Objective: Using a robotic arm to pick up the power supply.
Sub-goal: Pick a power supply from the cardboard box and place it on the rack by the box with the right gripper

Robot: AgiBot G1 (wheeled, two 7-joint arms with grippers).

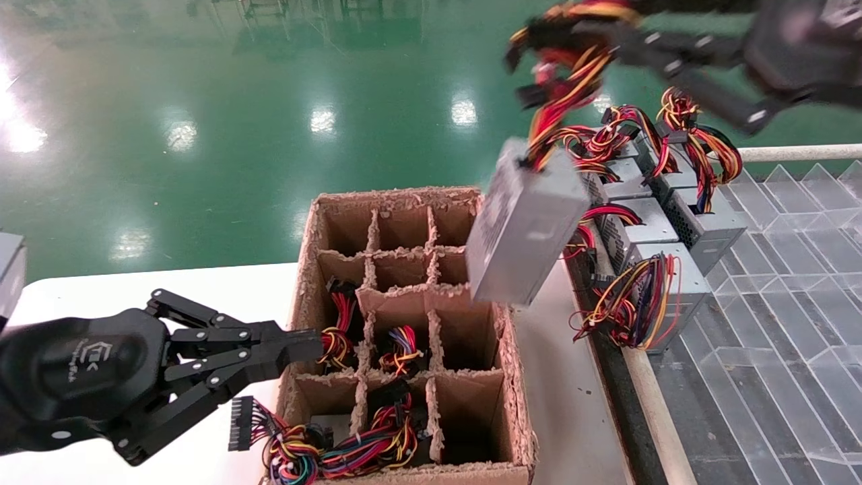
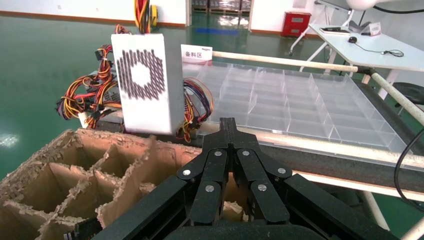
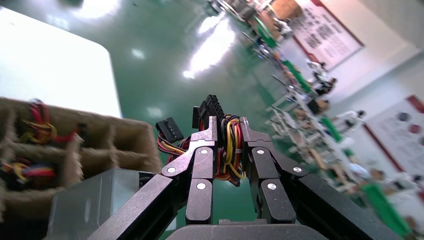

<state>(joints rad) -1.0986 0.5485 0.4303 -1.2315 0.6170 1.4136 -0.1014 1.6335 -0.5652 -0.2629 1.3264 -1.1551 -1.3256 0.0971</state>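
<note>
The power supply [image 1: 522,229], a grey metal box, hangs tilted in the air over the far right corner of the divided cardboard box [image 1: 513,377]. It hangs by its red, yellow and black wire bundle [image 1: 572,74]. My right gripper [image 1: 572,34] is shut on those wires at the top right. The right wrist view shows its fingers [image 3: 252,137] clamped on the bundle [image 3: 229,145], with the grey box [image 3: 95,205] below. In the left wrist view the power supply [image 2: 145,80] shows its perforated vent. My left gripper [image 1: 306,343] [image 2: 228,125] is shut and empty at the box's left wall.
Several more power supplies [image 1: 663,236] with wire bundles stand in a row right of the box. Beyond them lies a clear plastic divider tray [image 1: 774,303]. Some box cells hold wires [image 1: 337,337]. A loose connector [image 1: 242,424] lies on the white table [image 1: 135,289].
</note>
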